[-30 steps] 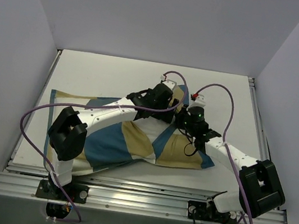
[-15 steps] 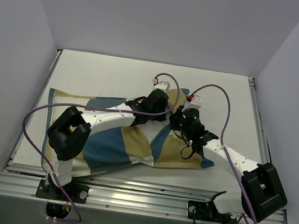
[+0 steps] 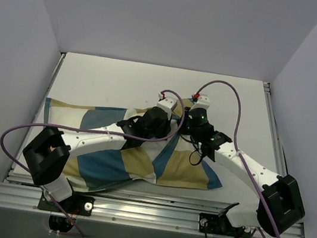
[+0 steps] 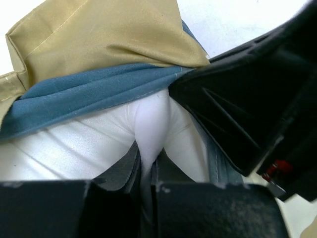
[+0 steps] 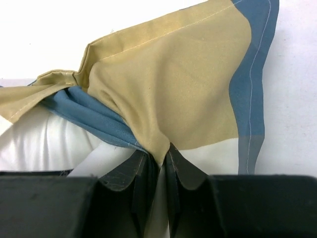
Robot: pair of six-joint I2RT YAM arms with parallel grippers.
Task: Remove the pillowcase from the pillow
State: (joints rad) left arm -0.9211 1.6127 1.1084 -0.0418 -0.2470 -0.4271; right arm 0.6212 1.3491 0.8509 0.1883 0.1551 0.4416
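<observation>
Clamped tight, the left jaws nip a fold of the white pillow (image 4: 148, 124), while the right jaws pinch a tan block of the pillowcase (image 5: 168, 94), its blue, tan and cream checks bunched back off the white cushion. Both lie across the near half of the white tabletop (image 3: 116, 79), boxed in by pale walls (image 3: 174, 19). Since a second ago the bundle has slid left, the left arm drawing back with it.

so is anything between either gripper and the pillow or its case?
Nothing visible. The left gripper is shut on a fold of the pillow, and the right gripper is shut on the pillowcase.
</observation>
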